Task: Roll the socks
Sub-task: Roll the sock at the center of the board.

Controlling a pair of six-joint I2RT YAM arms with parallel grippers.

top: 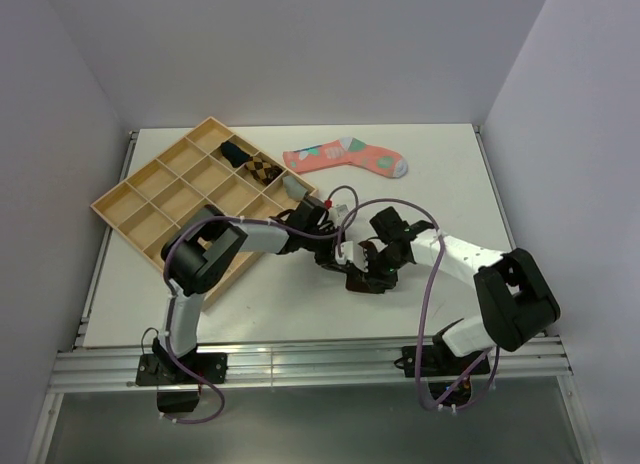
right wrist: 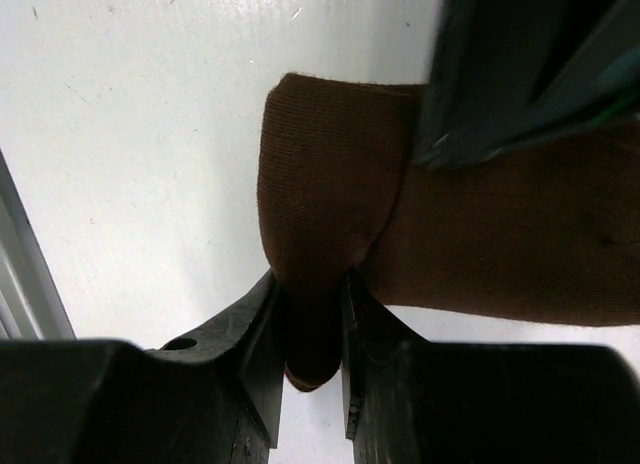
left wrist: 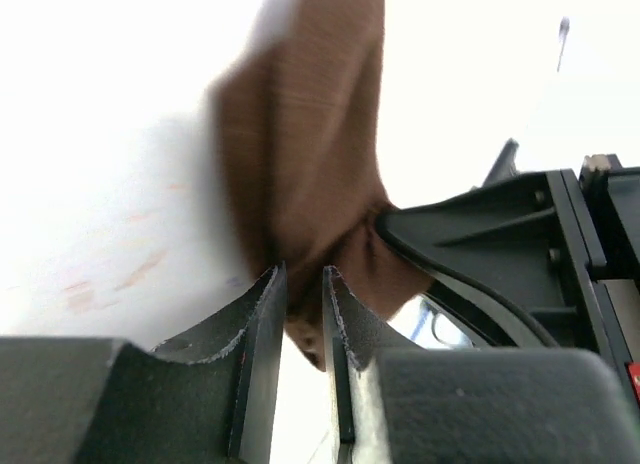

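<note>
- Pinching a folded end of the brown sock (right wrist: 330,204), the right gripper (right wrist: 310,309) has its jaws closed on the fabric. The sock's length runs sideways from them across the table (right wrist: 150,134).
- Opposite, the left gripper (left wrist: 303,289) has its jaws narrowly apart with brown cloth in the gap. The blur makes it unclear whether they grip.

**Even light from above, glare at the left wrist**

The top view is bright and evenly lit from overhead, sharp throughout, with only soft shadows on the white counter (top: 450,184) and a dimmer strip at the near edge. In the left wrist view the counter burns out to white glare, the brown sock (left wrist: 300,134) smears into blur at its far end, and the left tool (left wrist: 303,279) is soft. The right wrist view is darker yet crisper: the sock's weave shows, while an unfocused dark shape (right wrist: 540,64) fills the far right corner
</note>
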